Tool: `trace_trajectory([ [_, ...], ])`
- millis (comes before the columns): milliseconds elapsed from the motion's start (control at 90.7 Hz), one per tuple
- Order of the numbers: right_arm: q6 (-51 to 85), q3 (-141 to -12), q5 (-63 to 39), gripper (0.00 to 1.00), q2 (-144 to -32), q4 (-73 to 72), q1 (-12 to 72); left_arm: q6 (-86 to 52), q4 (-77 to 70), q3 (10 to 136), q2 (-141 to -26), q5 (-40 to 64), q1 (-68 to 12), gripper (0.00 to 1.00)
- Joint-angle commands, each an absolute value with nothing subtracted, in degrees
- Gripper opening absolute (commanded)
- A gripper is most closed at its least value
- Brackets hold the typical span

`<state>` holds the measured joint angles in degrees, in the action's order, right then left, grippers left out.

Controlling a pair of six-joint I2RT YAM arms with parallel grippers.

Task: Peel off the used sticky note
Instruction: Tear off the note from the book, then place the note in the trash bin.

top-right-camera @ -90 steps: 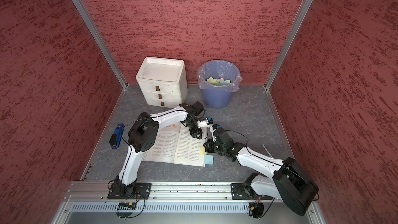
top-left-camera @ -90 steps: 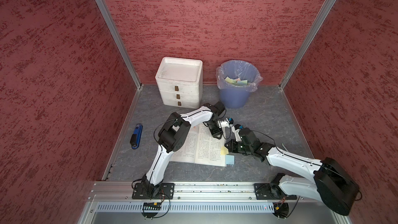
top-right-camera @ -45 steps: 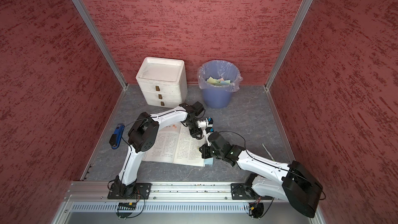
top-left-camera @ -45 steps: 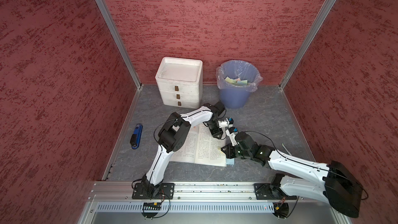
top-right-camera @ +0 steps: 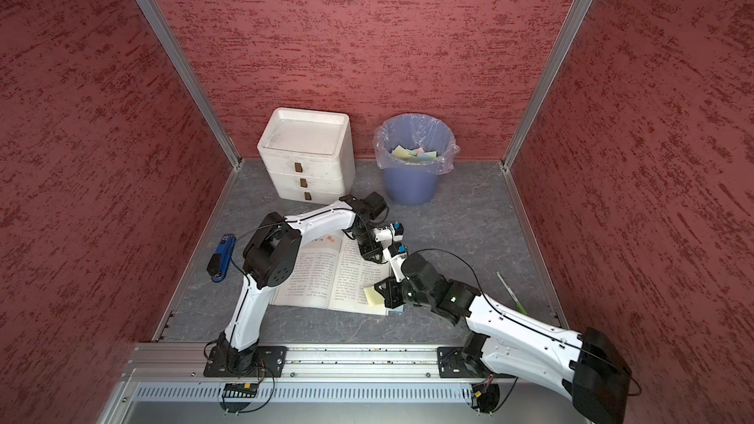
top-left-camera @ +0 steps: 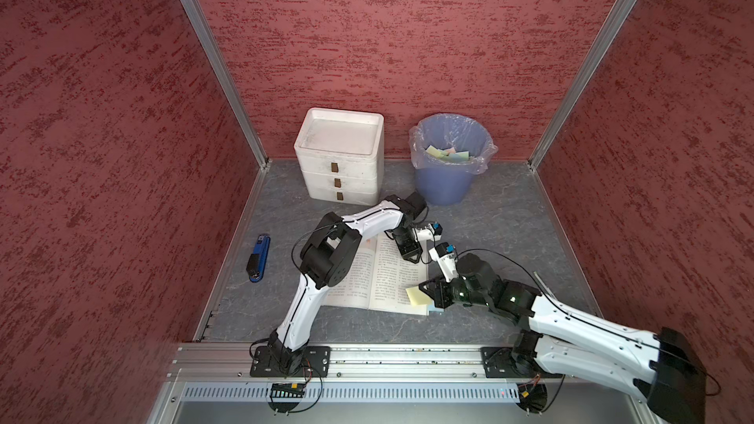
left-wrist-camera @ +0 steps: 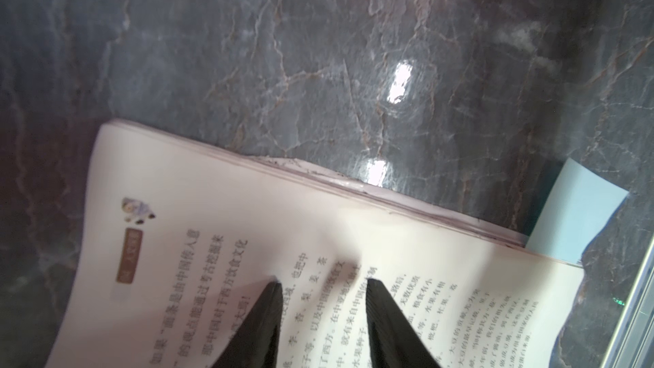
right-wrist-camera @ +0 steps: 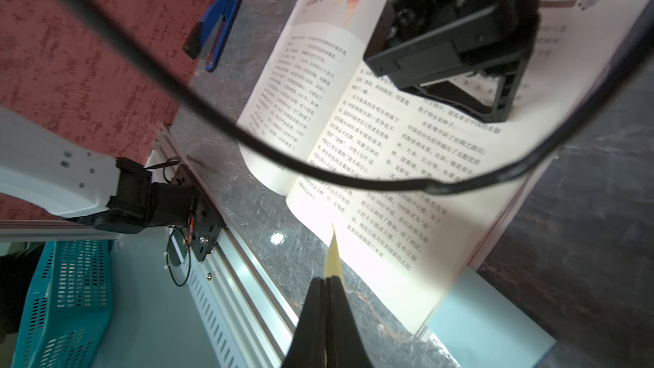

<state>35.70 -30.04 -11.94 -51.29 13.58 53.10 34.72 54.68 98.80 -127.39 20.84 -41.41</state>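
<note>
An open book [top-left-camera: 379, 279] lies on the grey table. My right gripper [top-left-camera: 426, 288] is shut on a yellow sticky note [top-left-camera: 417, 294], held just above the book's near right corner. In the right wrist view the sticky note [right-wrist-camera: 333, 256] stands edge-on out of the shut right gripper [right-wrist-camera: 327, 279], clear of the page. My left gripper [top-left-camera: 410, 254] is open, and its fingertips [left-wrist-camera: 276, 286] rest on the far part of the right-hand page [left-wrist-camera: 247, 207]. A light blue note [left-wrist-camera: 580, 214] sticks out from under the book's near right corner.
A white drawer unit [top-left-camera: 340, 165] and a blue bin [top-left-camera: 444, 181] holding several notes stand at the back. A blue stapler [top-left-camera: 258, 256] lies left of the book. A green pen [top-right-camera: 512, 295] lies at the right. The metal rail [top-left-camera: 387, 356] runs along the front.
My right gripper has drawn back toward the front rail with the yellow note, which has come up off the page. The left gripper has stayed on the book.
</note>
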Motion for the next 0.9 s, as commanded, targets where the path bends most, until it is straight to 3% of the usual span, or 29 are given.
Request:
trace_trajectory([
  [0, 34.5, -35.0, -9.3, 0.00, -45.9, 20.7, 53.5, 34.7, 56.4, 98.8, -127.4, 22.3, -40.4, 0.42],
  [242, 32.1, -50.9, 3.2, 0.00, -42.8, 37.9, 51.3, 36.1, 59.9, 96.8, -118.5, 23.9, -36.8, 0.45],
  [375, 28.6, -62.1, 6.1, 0.00, -45.7, 42.1, 45.8, 38.1, 60.5, 90.7, -111.0, 25.1, -33.4, 0.53],
  [738, 24.5, -94.1, -1.2, 0.00, -74.1, 43.3, 23.2, 46.4, 58.6, 69.6, -93.7, 26.5, -18.9, 0.67],
  [893, 25.2, -105.6, -0.1, 0.00, -87.1, 40.5, 19.2, 50.5, 58.3, 62.1, -88.8, 31.6, -13.3, 0.83],
])
